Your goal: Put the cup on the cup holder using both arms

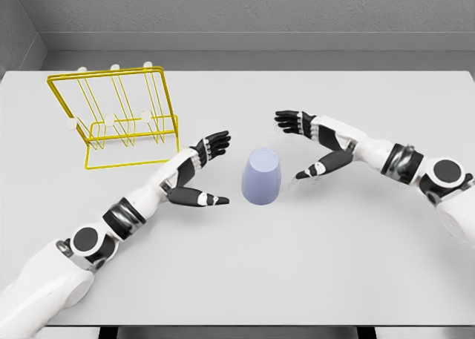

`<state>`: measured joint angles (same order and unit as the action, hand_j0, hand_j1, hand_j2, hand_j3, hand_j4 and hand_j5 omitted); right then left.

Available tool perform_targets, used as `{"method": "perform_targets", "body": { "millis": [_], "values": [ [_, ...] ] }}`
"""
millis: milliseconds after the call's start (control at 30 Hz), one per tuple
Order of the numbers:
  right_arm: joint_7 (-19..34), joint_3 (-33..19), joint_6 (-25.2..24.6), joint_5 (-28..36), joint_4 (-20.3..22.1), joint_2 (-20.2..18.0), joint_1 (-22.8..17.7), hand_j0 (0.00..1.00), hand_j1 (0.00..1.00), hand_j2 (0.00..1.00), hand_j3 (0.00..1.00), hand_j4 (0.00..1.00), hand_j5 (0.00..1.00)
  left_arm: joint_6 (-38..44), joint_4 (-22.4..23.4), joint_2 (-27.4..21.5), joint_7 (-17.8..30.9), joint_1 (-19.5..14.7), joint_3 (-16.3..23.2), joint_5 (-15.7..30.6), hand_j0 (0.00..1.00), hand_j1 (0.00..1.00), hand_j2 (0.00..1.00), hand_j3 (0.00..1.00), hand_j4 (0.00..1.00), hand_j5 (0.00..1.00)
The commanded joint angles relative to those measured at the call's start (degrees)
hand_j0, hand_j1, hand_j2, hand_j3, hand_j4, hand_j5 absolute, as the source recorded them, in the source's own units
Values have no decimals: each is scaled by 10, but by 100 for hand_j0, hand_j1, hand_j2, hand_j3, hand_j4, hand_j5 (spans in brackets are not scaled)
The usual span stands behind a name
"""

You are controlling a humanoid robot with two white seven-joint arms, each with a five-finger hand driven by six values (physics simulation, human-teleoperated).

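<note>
In the head view, the cup (261, 176) is standing on the tabletop (334, 265) near the middle of the frame, seemingly mouth down with its narrower end up, and nothing is touching it. The left robot hand (199, 172) is hovering just to the cup's left with fingers spread and thumb apart, holding nothing. The right robot hand (312, 146) is hovering just to the cup's right, likewise spread and empty. The two are flanking the cup but not yet closing on it.

The yellow wire cup holder (115, 116) is sitting at the upper left of the frame, well apart from the cup, with no cup on it. So the task looks barely begun: grasping, lifting, carrying and setting down are all left.

Bare tabletop is lying between cup and holder, so the path up and left looks open. The left forearm is lying near that route, and the holder's front bar is the edge to watch.
</note>
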<state>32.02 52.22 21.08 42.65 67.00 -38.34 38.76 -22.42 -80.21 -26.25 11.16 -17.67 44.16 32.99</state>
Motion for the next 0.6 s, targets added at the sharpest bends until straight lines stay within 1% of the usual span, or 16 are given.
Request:
{"method": "perform_targets", "body": {
  "millis": [0,33,67,100,133,233,267,300,333,367,400,433,467,500,533,567],
  "values": [
    [0,-2,3,1,4,-38,10,100,100,100,100,100,100,1,19,25,1,-1,2,1,100,100,100,100,100,100],
    [1,-2,3,1,1,-45,31,100,100,100,100,100,100,1,25,31,1,-1,3,-4,100,100,100,100,100,100],
    [1,-4,3,1,1,-63,43,100,100,100,100,100,100,1,32,40,1,-2,1,-23,100,100,100,100,100,100],
    [1,-5,2,1,-2,-68,54,100,100,100,100,100,100,1,34,45,1,-1,0,-32,100,100,100,100,100,100],
    [1,-5,3,0,1,-82,54,100,100,100,100,100,100,2,34,46,0,-2,0,-31,100,100,100,100,100,100],
    [4,-4,3,0,2,-90,54,100,100,100,100,100,100,2,34,46,1,-3,-1,-30,100,100,100,100,100,100],
    [5,-4,4,-4,4,-95,54,100,100,100,100,100,100,4,34,45,1,-11,-2,-27,100,100,100,100,100,100],
    [6,-5,15,-6,4,-104,54,100,100,100,100,100,100,5,34,47,1,-11,-2,-24,100,100,100,100,100,100],
    [7,-4,57,-9,4,-104,54,100,100,100,100,100,100,8,35,47,1,-11,-2,-23,100,100,100,100,100,100],
    [8,-4,88,-11,4,-104,54,100,100,100,100,100,100,13,35,47,1,-12,-2,-21,100,100,100,100,100,100],
    [7,-5,92,-47,4,-104,54,100,100,100,100,100,100,13,34,47,1,-12,-2,-21,100,100,100,100,100,100],
    [1,-5,95,-143,4,-110,54,100,100,100,100,100,100,13,34,47,1,-11,-2,-24,100,100,100,100,100,100],
    [1,-6,104,-198,4,-118,55,100,100,100,100,100,100,12,35,48,1,-12,-2,-24,100,100,100,100,100,100],
    [1,-19,136,-202,4,-139,51,100,100,100,100,100,100,13,36,51,1,-12,-1,-24,100,100,100,100,100,100],
    [1,-28,139,-203,2,-161,48,100,100,100,100,100,100,13,38,57,1,-12,-1,-25,100,100,100,100,100,100],
    [1,-29,139,-203,2,-170,44,100,100,100,100,100,100,13,42,59,1,-12,0,-25,100,100,100,100,100,100]
  ]
}}
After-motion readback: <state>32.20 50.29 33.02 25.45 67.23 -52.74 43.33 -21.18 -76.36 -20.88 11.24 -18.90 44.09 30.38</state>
